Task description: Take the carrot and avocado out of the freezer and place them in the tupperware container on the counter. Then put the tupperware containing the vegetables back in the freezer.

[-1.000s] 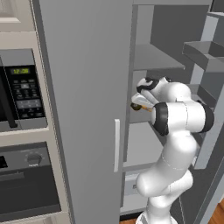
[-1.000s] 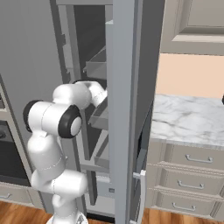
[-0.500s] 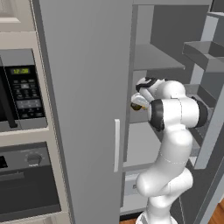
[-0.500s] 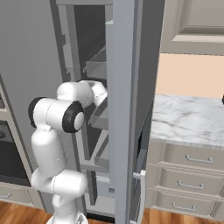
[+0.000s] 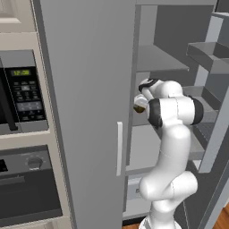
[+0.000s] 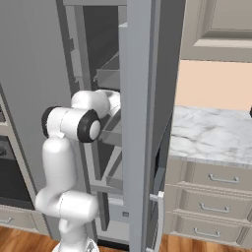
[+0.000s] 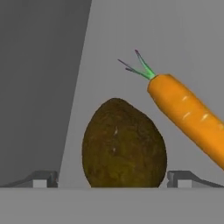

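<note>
Open fingers (image 7: pixel 43 178) straddle the avocado (image 7: pixel 124 144) beside the carrot (image 7: pixel 190 116).

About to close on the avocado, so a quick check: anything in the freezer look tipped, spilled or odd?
Nothing stands out. The avocado sits between the open gripper tips, and the carrot lies slanted beside it. No spill or damage shows.

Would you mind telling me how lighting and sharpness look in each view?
Hand view: avocado and carrot sharp, evenly lit, soft highlights on the carrot, no glare. Left base view: freezer interior dim, shaded. Right base view: counter bright, crisp.
</note>
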